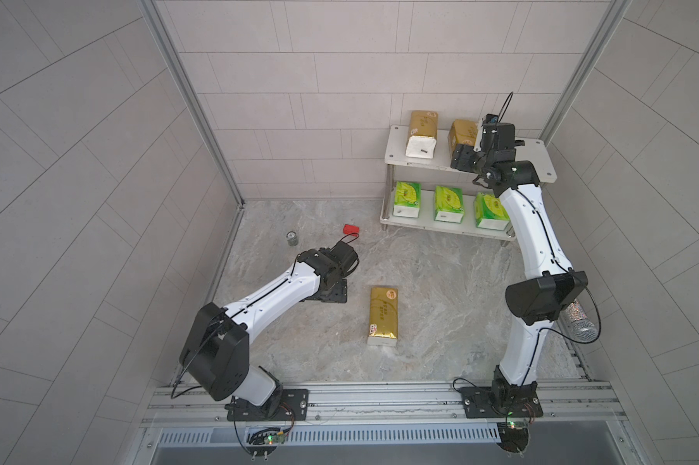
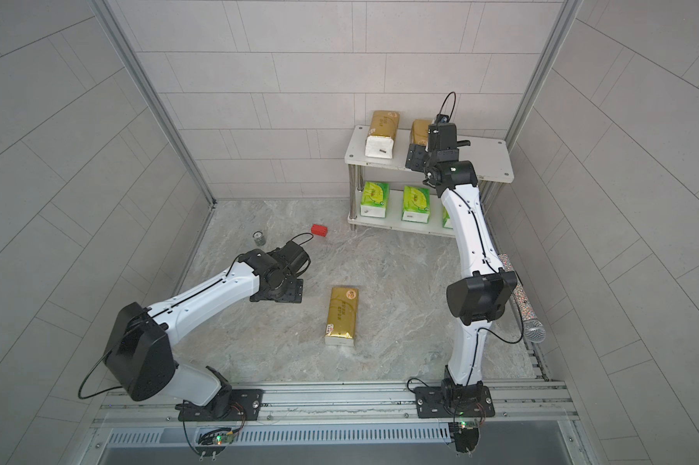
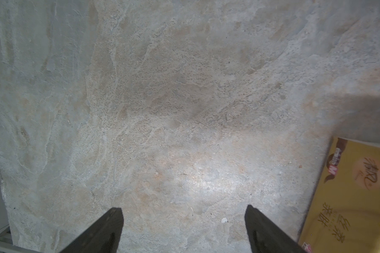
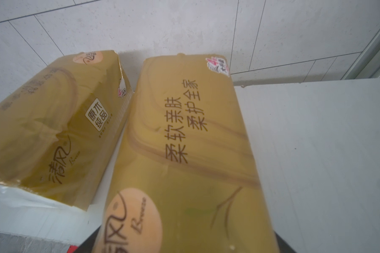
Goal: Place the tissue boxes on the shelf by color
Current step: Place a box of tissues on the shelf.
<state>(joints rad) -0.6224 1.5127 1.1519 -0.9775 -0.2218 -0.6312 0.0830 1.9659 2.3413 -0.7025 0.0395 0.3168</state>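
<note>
"Gold belongs on the top board [image 1: 537, 161], then? Where is the second gold pack [image 4: 184, 142]?"

"Lying flat on that board of the shelf [image 1: 388, 197], just beside the first gold pack [image 1: 422, 133]. The right gripper [image 4: 186, 243] is at its near end with a finger on either side. Whether the fingers press on the pack or only stand around it, I cannot tell."

"And the green ones?"

"Done, by the look of it. The three green packs [image 1: 448, 203] stand in a row on the lower board [image 1: 426, 225], with gaps between them."

"So what is left?"

"One pack. The third gold pack [image 1: 383, 316] lies flat on the marbled table top [image 1: 440, 282], well apart from the shelf and between the two arms. The top board is bare on the far side of the second pack, so I judge there is room for it."

"Which arm is free?"

"The left gripper [image 3: 183, 209] hangs over bare table with its fingers apart and nothing between them. A corner of that third pack shows near it in the left wrist view."

"Anything else about?"

"A red block [image 1: 351, 230], a small jar [image 1: 291, 239] and a glittery microphone [image 1: 581, 326] at the table's edge. None of them belongs on the shelf. I put it at five of six placed, with the fifth perhaps not yet let go."
</note>
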